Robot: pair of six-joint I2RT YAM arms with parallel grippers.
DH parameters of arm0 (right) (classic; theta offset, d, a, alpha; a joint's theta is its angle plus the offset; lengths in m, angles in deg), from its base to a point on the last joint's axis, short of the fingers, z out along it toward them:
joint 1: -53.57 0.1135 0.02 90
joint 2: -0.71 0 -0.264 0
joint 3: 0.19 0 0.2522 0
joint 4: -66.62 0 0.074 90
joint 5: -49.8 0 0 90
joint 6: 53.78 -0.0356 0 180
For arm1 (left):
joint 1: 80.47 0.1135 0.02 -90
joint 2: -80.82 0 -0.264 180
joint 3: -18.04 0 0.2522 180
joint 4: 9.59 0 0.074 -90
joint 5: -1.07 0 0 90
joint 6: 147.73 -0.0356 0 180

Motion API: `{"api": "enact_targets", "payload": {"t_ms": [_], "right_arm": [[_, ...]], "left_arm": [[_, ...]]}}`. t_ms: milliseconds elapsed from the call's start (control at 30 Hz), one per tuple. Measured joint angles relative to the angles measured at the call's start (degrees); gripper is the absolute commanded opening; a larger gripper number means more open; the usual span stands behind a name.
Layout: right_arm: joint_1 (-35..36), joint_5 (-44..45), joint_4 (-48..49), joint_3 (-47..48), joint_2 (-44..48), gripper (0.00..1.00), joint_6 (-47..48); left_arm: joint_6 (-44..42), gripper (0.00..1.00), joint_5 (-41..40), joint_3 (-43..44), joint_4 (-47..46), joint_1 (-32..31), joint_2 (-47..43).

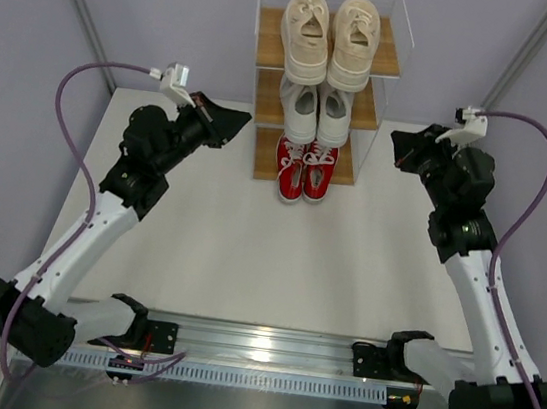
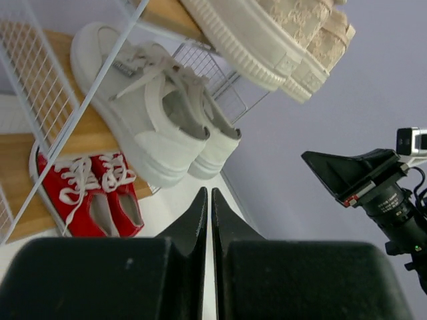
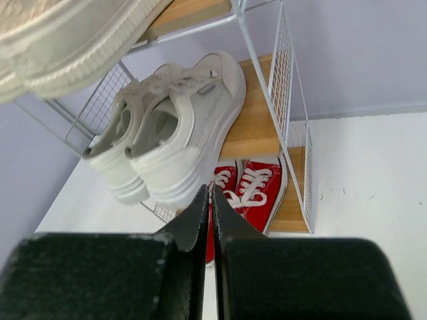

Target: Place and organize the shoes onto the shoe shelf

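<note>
Hanging closed, empty: left gripper (image 1: 242,120), right gripper (image 1: 399,145) (only overhead shows shoe shelf (image 1: 268,42) whole).

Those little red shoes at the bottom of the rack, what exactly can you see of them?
The red sneakers are a small pair in what looks like canvas, with white laces tied loosely and white-edged soles. They stand upright and close side by side on the lowest board of the rack, directly under the white pair. Their toes point to the back, and their open heels face the arms and seem to stick out past the board's front edge. Only the board and each other appear to touch them.
</note>
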Motion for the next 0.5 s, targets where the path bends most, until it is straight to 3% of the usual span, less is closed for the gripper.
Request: {"api": "enact_targets", "payload": {"t_ms": [133, 167, 200, 267, 300, 367, 400, 500], "right_arm": [[0.24, -1.99, 0.7, -12.24, 11.85, 0.04, 0.83], [0.7, -2.84, 1.03, -14.93, 14.21, 0.05, 0.85], [1.42, -3.78, 0.81, -17.59, 16.17, 0.14, 0.85], [3.69, -6.08, 0.66, -22.97, 19.78, 0.28, 0.72], [5.14, -7.17, 0.09, -25.79, 21.77, 0.45, 0.61], [7.85, -9.49, -1.77, -30.93, 26.32, 0.73, 0.17], [9.07, -10.51, -2.99, -32.79, 28.74, 0.96, -0.09], [10.69, -12.61, -7.21, -34.53, 35.34, 1.0, -0.39]], "left_arm": [[0.48, 0.01, -1.73, -9.86, 2.45, -0.17, -11.28], [0.55, 0.04, -2.08, -11.74, 2.82, -0.35, -13.55], [0.63, 0.09, -2.16, -13.64, 3.89, -0.59, -15.98], [0.42, 0.39, -2.36, -16.98, 6.36, -1.22, -20.13], [0.83, 0.53, -2.25, -18.53, 7.96, -1.51, -21.92], [0.44, 0.97, -1.62, -21.31, 11.19, -1.79, -25.35], [0.72, 1.0, -1.38, -22.49, 13.31, -1.86, -27.21], [0.28, 1.0, -1.2, -24.17, 20.33, -1.99, -33.16]]}}
